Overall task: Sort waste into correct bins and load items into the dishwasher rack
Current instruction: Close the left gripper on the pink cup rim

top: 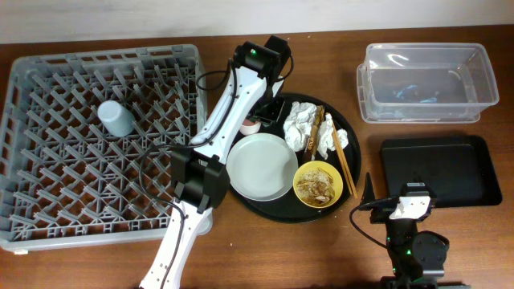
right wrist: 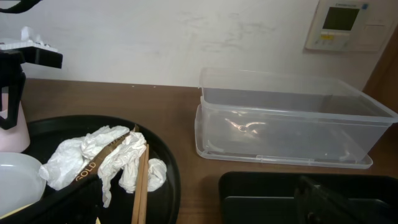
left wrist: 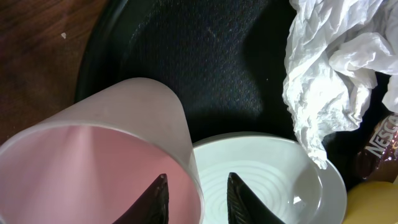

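Out over the far left part of the large round black tray [left wrist: 205,62]: left gripper [left wrist: 196,177], parted only narrowly, astride the wall of the small translucent pink plastic cup [left wrist: 93,162]. One finger [left wrist: 158,202] inside the cup, the other outside, a sliver of gap showing on either side of the wall; no clamping visible. Cup mouth-up on the tray, directly beneath this gripper. Just past the outer finger, the pale grey round plate [left wrist: 261,180]. Farther to the gripper's right, crumpled white paper napkins [left wrist: 336,74] with a brown printed wrapper [left wrist: 379,146]. Well to its left, the large square grey plastic rack [top: 48,160], with a small light-blue cup [top: 117,118] among the pegs.

Raised at the near edge of the brown worktop [top: 321,249]: right gripper [top: 392,194], spread fully wide, holding nothing. Just ahead and to its right, the shallow black rectangular tray [top: 438,168]; beyond that, the clear rectangular plastic tub [top: 423,80]. To its left, the yellow bowl [top: 319,185] of brownish scraps and the thin brown wooden chopsticks [top: 343,156].
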`<state>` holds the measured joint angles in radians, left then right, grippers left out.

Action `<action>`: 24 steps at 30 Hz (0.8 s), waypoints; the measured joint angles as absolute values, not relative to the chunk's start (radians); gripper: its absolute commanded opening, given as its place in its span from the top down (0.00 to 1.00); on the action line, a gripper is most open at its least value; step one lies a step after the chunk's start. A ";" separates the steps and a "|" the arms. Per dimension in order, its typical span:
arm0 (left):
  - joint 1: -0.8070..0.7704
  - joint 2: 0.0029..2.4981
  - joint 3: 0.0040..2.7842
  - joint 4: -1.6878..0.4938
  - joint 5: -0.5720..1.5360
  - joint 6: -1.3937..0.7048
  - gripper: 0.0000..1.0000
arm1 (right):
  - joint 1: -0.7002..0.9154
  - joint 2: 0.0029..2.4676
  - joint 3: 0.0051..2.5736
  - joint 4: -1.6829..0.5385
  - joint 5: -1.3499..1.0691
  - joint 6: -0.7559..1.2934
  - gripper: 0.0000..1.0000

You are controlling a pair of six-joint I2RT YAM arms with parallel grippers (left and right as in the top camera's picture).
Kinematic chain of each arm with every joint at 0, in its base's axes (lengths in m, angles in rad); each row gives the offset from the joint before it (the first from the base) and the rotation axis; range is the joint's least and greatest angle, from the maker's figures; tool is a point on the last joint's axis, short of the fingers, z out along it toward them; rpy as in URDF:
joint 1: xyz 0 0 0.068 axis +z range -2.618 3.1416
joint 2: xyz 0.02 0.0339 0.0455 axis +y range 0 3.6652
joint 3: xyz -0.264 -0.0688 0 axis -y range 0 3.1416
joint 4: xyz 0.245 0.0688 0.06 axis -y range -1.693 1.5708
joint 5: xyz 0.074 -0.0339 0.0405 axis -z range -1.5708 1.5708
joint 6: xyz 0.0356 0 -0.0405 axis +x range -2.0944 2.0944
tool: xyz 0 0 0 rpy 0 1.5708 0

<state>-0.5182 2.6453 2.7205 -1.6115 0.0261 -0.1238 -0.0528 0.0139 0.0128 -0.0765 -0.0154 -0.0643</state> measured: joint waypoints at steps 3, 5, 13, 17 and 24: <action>-0.521 2.648 2.719 -1.608 0.026 -0.124 0.71 | -0.053 0.014 0.013 -0.076 -0.015 -0.064 0.01; -0.524 2.648 2.716 -1.608 0.026 -0.124 0.71 | -0.053 0.014 0.013 -0.076 -0.015 -0.065 0.01; -0.530 2.648 2.691 -1.596 0.026 -0.124 0.75 | -0.053 0.014 0.013 -0.076 -0.015 -0.065 0.01; -0.530 2.649 2.675 -1.587 0.026 -0.124 0.84 | -0.053 0.014 0.013 -0.076 -0.015 -0.065 0.01; -0.529 2.649 2.674 -1.583 0.013 -0.121 0.99 | -0.053 0.014 0.013 -0.076 -0.015 -0.064 0.01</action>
<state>-0.5289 2.6492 2.6743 -1.5829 0.0128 -0.1211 -0.0528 0.0139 0.0128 -0.0765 -0.0154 -0.0643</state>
